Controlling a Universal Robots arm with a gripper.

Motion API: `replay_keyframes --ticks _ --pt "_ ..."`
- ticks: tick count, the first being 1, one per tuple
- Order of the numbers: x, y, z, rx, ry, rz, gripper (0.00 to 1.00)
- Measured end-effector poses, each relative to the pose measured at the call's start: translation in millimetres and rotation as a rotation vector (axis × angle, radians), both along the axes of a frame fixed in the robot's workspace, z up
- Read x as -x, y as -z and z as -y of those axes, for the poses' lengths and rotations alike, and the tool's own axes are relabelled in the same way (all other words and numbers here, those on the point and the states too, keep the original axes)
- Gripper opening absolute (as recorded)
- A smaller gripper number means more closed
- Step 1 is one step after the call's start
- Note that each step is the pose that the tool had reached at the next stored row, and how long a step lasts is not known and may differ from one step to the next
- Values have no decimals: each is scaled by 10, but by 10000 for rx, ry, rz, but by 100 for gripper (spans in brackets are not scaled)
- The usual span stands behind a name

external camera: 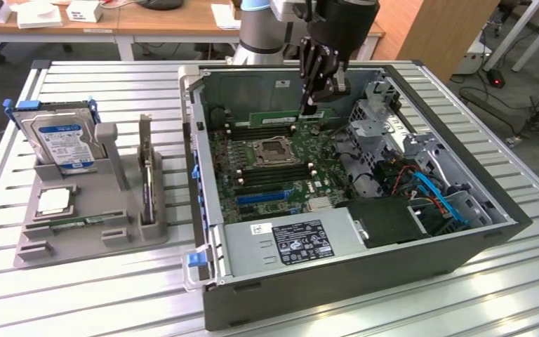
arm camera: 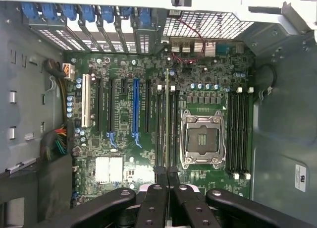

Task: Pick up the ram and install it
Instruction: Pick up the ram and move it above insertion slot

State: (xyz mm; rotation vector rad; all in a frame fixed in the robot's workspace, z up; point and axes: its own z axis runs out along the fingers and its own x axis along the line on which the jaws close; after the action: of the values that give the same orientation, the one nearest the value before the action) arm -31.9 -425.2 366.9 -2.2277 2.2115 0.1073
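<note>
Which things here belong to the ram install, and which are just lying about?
Job: ram, clamped in the shut pincer; motherboard in the open computer case.
Lying about: hard drive, expansion card, grey holder under them.

One open computer case, one grey holder, one hard drive, one expansion card, two rams and one gripper pictured.

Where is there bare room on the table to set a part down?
Bare table at the exterior view's left, on the holder's near and far sides. Crowded inside the case, where the gripper holds the ram over the motherboard.
</note>
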Motion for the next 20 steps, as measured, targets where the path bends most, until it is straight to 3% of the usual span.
replay_keyframes --ticks 10,17,20 --pt "0 107 0 -1 59 0 10" --pt "0 116 0 -1 68 1 10" --pt "0 126 -24 -1 70 1 10"
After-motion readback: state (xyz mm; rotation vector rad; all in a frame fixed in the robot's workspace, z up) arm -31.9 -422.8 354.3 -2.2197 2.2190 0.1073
